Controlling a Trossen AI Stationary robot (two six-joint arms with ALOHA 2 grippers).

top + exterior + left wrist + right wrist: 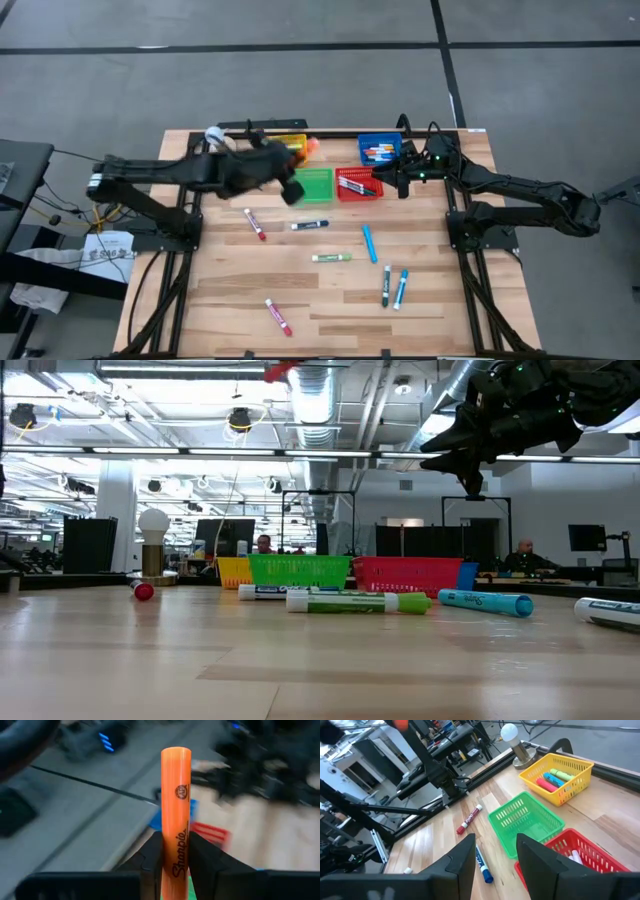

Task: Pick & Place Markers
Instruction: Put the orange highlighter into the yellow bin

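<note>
The left gripper (175,865) was clamped on an orange marker (175,810), which stood up between its fingers. In the high view that gripper (292,190) hung over the back of the bench (220,290), just beside the green basket (314,182) and near the yellow basket (290,141). The step in hand looked like the carry: marker lifted, not yet dropped. The yellow basket already held pink, yellow-green and light blue markers in the right wrist view, so the next move probably called for swinging back over it, or over whichever basket fits, and lowering before letting go, so the smooth round barrel did not bounce off the mesh rim.

The right gripper (495,855) waited with its fingers apart and empty, above the red basket (358,184) and in front of the blue basket (381,150).

Loose markers lay on the bare wood: a red one (256,224), a dark blue one (309,225), a green one (331,258), a light blue one (369,243), a pair (393,288) near the right side, and another red one (278,316) at the front.

The markers were short glossy plastic cylinders with printed labels and caps, likely to roll. The baskets were small, square, thin-walled plastic mesh. The bench was pale planked wood, smooth and slightly shiny.
</note>
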